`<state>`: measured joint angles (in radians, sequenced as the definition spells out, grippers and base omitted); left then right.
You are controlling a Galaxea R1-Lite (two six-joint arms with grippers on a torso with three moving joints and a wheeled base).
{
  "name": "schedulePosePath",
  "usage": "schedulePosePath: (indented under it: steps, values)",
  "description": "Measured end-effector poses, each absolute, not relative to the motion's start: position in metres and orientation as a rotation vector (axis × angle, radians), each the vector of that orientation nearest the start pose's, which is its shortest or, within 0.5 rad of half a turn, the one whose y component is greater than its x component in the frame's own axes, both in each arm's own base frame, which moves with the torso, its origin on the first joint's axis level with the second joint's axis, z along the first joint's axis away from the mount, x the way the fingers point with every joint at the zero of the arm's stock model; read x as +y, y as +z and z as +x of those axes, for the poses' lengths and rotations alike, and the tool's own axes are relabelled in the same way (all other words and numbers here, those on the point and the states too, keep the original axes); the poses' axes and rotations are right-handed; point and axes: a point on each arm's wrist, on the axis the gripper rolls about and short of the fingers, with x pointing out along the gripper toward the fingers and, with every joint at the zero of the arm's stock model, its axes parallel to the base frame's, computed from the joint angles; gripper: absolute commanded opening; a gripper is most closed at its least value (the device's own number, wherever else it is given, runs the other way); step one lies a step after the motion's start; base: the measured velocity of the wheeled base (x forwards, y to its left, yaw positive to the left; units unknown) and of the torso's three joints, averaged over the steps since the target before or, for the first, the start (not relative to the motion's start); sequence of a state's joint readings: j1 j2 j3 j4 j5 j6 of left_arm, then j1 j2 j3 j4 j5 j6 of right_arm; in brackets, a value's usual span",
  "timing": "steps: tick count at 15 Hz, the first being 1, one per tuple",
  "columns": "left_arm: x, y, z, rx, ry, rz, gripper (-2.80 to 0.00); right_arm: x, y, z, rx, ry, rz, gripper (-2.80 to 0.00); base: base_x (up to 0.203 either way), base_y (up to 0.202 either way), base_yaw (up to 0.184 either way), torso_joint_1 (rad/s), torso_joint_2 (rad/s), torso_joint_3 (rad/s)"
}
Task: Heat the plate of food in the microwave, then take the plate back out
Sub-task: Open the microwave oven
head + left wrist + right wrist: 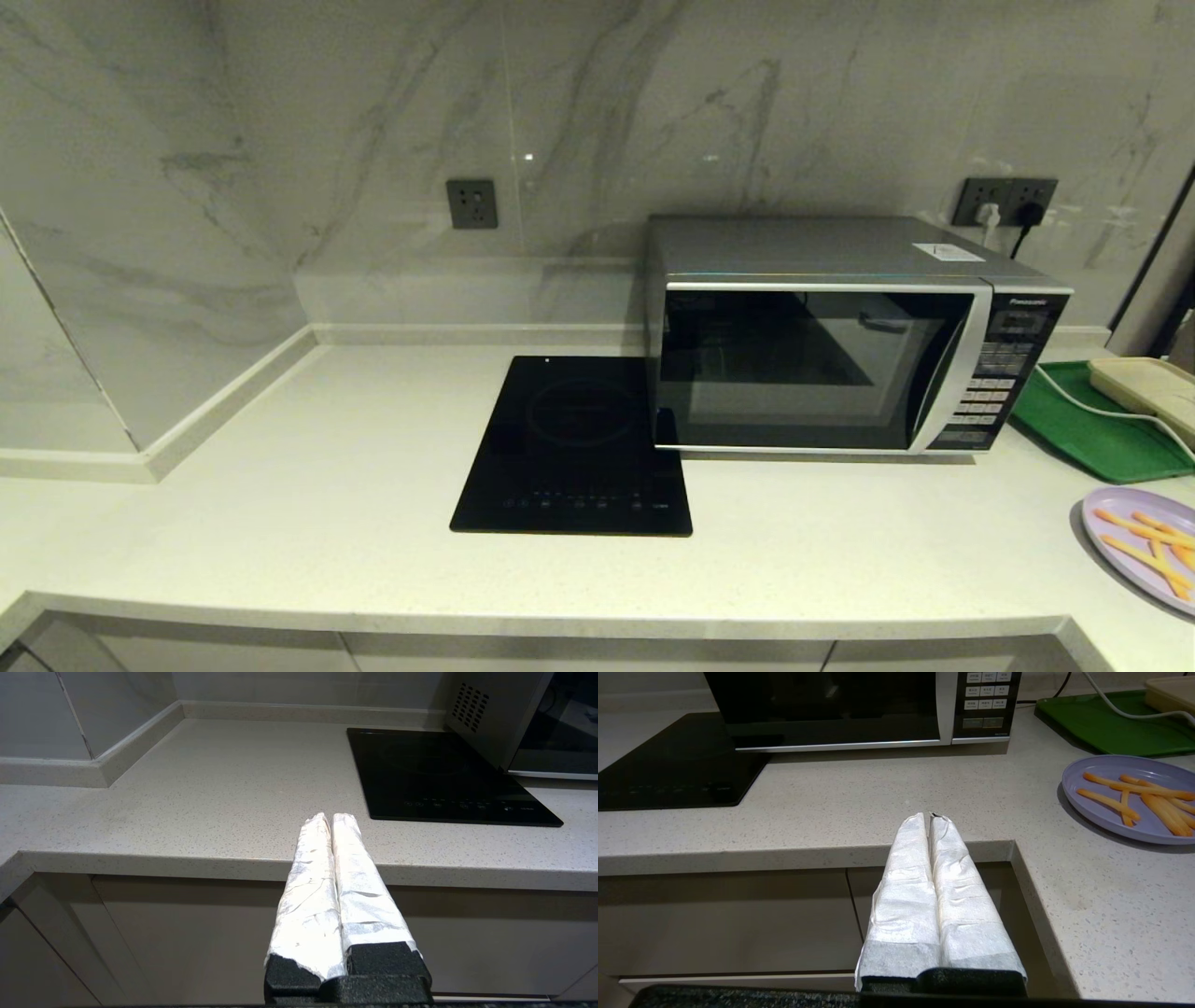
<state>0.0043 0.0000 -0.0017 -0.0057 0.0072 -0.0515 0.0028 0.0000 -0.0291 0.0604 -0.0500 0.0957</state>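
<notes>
While door shut, Panasonic microwave point(840, 359) sits at 2 o'clock on speckled countertop point(280, 523), marble wall behind; plate of food point(1144, 546) at 4 o'clock. Left wrist: left gripper point(331, 817) closed, empty. Right wrist: right gripper point(930, 816) closed, empty.

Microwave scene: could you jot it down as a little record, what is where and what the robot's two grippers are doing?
microwave: door shut, at the back of the counter
plate of food: on the counter, right of the microwave, outside it
hob: flat, just left of the microwave
green tray: right of the microwave, behind the plate
left gripper: shut, empty, at the counter's front edge
right gripper: shut, empty, short of the plate
</notes>
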Motion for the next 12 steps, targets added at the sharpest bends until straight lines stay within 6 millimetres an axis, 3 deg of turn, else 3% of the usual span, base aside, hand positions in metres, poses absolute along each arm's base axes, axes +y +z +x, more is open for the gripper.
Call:
schedulePosePath:
  steps: [8, 10, 12]
  values:
    - [0.000, 0.077, -0.023, -0.008, 0.011, -0.051, -2.80, -0.001, 0.078, -0.025, 0.028, -0.051, 0.074, -2.80, 0.000, 0.000, 0.000, 0.000, 0.00, 0.000]
    - [0.000, 0.076, -0.023, -0.007, 0.011, -0.051, -2.80, -0.001, 0.098, -0.030, -0.022, -0.054, 0.090, -2.80, 0.000, 0.000, 0.000, 0.000, 0.00, 0.000]
    - [0.000, 0.076, -0.023, -0.007, 0.011, -0.052, -2.80, -0.001, 0.145, -0.036, -0.101, -0.051, 0.123, -2.80, 0.000, 0.000, 0.000, 0.000, 0.00, 0.000]
